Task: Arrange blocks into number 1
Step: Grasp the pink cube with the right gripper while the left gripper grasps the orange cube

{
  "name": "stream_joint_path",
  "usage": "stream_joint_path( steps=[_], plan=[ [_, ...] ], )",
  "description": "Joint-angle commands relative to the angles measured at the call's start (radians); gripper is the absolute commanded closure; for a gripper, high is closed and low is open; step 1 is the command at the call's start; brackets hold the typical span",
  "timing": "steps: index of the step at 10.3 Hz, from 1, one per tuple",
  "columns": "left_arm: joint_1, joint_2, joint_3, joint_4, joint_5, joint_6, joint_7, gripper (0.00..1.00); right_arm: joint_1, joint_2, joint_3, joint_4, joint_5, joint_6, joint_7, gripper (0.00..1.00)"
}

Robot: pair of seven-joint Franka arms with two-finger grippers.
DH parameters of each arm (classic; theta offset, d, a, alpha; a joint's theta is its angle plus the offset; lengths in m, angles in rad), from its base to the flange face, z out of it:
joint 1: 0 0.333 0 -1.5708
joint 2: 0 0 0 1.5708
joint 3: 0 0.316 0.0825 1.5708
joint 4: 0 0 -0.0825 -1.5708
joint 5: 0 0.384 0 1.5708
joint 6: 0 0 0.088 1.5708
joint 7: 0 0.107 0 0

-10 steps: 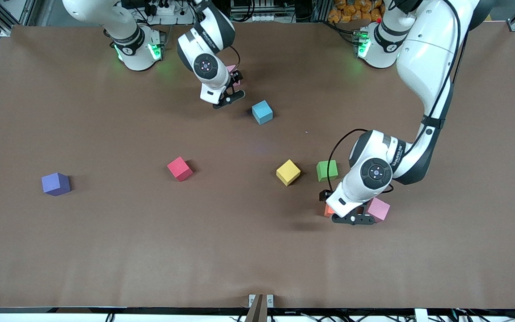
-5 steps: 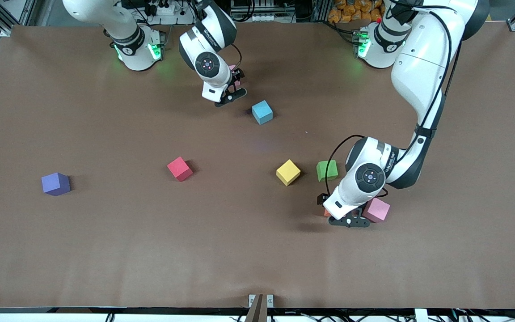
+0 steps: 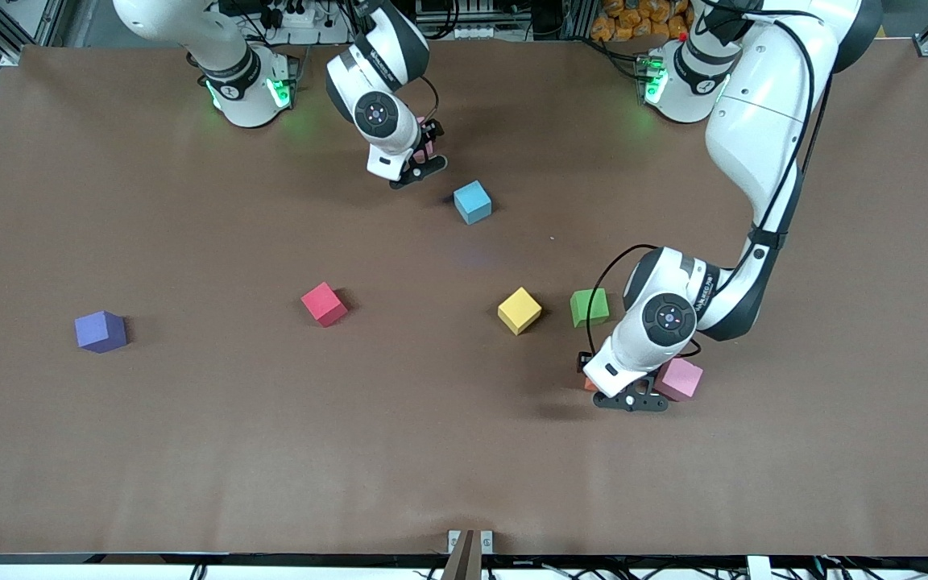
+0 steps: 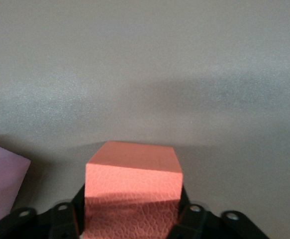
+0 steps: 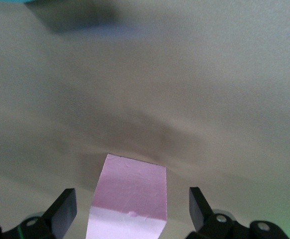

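Observation:
My left gripper [image 3: 595,377] is down at the table, closing around the orange block [image 3: 590,384]; in the left wrist view both jaws are still just off the orange block's [image 4: 133,189] sides. A pink block [image 3: 680,379] lies right beside it, toward the left arm's end. Near the robots' bases, my right gripper [image 3: 425,150] stands open around the second pink block [image 5: 130,196], with gaps on both sides. The blue [image 3: 472,201], yellow [image 3: 519,310], green [image 3: 589,307], red [image 3: 324,304] and purple [image 3: 100,331] blocks lie apart on the brown table.
The green block sits close to the left arm's wrist, and the yellow one is beside it. The purple block is alone toward the right arm's end. Bare brown table [image 3: 399,451] stretches along the edge nearest the front camera.
The left gripper's jaws are closing around the orange block. The right gripper has shifted slightly toward the bases, staying open around its pink block.

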Motion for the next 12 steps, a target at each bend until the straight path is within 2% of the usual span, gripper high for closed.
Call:
stream_joint_path(
  steps=[1, 4, 6, 8, 10, 12],
  plan=[
    [0.001, 0.004, -0.003, 0.012, 0.014, 0.007, -0.023, 1.0, 0.018, 0.009, -0.005, -0.005, 0.032, 0.002, 0.002, 0.0],
    [0.009, -0.02, -0.003, 0.011, 0.024, 0.005, -0.041, 1.0, 0.025, 0.017, -0.005, -0.014, 0.032, 0.004, 0.045, 0.0],
    [0.004, -0.032, -0.003, 0.011, 0.022, 0.002, -0.046, 1.0, 0.04, 0.017, 0.023, -0.014, 0.031, -0.003, 0.177, 0.0],
    [0.004, -0.037, -0.003, 0.009, 0.022, -0.001, -0.044, 1.0, 0.04, 0.017, 0.024, -0.022, 0.031, -0.001, 0.182, 0.0],
    [0.004, -0.042, -0.003, 0.011, 0.022, -0.011, -0.044, 1.0, 0.044, 0.015, 0.026, -0.025, 0.029, 0.005, 0.183, 0.07],
    [0.004, -0.045, -0.003, 0.009, 0.022, -0.018, -0.046, 1.0, 0.049, 0.017, 0.026, -0.025, 0.029, 0.01, 0.183, 0.21]
  ],
)
